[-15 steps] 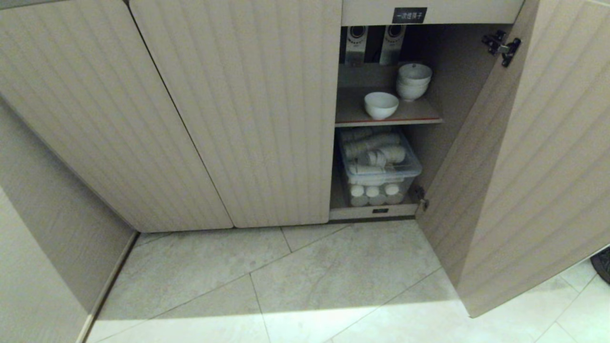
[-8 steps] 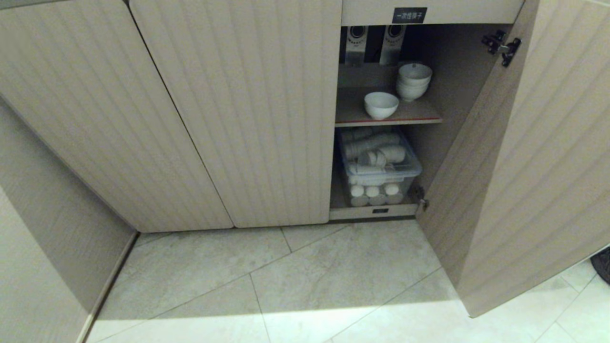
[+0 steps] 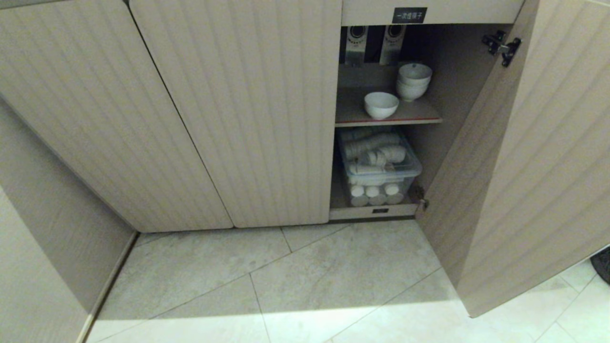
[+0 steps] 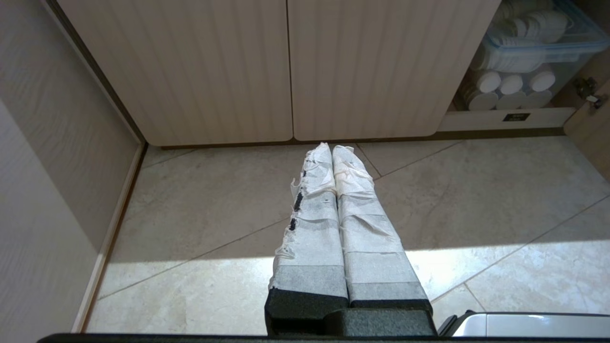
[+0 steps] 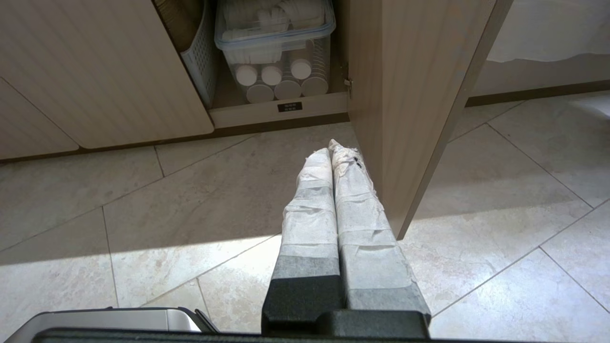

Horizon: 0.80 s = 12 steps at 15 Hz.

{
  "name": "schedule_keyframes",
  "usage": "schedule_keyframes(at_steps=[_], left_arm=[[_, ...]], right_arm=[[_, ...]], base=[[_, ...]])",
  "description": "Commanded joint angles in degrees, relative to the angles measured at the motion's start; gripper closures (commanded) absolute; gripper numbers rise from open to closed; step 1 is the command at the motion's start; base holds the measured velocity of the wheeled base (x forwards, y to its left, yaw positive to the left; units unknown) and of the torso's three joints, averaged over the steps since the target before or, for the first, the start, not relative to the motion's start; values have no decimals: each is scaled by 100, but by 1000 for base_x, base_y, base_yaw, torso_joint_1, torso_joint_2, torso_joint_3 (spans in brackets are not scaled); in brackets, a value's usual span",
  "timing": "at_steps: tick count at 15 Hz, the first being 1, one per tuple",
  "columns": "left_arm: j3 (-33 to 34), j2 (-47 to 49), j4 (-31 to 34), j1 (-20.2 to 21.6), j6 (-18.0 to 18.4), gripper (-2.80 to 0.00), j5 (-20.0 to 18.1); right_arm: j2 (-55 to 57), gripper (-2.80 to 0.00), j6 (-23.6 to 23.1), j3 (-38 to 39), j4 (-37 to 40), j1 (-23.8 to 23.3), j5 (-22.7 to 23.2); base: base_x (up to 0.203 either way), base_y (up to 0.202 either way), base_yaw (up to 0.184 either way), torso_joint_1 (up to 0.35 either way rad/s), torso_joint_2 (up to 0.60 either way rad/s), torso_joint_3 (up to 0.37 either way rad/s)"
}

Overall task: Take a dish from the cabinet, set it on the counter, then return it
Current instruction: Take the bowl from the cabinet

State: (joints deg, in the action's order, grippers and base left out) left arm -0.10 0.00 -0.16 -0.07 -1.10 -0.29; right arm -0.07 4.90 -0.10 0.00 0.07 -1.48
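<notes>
The dish point(image 3: 381, 105), a small white bowl, sits alone on the red-edged upper shelf point(image 3: 419, 117) of the open cabinet point(image 3: 431, 12). A stack of similar white bowls point(image 3: 413, 81) stands behind it to the right. Neither arm shows in the head view. My left gripper point(image 4: 331, 148) hangs low over the floor tiles in front of the closed doors, its tape-wrapped fingers pressed together and empty. My right gripper point(image 5: 331, 147) is also shut and empty, close beside the open cabinet door point(image 5: 419, 95). The counter is out of view.
The open door point(image 3: 533, 157) swings out on the right of the opening. On the lower shelf stands a clear lidded box point(image 3: 379, 166) full of white cups and lids. Closed ribbed doors point(image 3: 238, 109) fill the left. A side wall panel point(image 3: 43, 247) borders the tiled floor point(image 3: 286, 286).
</notes>
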Motion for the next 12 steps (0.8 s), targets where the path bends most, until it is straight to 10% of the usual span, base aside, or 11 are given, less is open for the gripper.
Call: schedule_keyframes(at_steps=[1,12], left_arm=[[1,0,-2,3,-5,0,-1],[1,0,-2,-1,-13,0,-6]], right_arm=[[7,0,2,1,0,1,-2],[7,0,2,1,0,1,-2]], base=[[0,0,0,0,0,0],[168,0,1,3,3,3]])
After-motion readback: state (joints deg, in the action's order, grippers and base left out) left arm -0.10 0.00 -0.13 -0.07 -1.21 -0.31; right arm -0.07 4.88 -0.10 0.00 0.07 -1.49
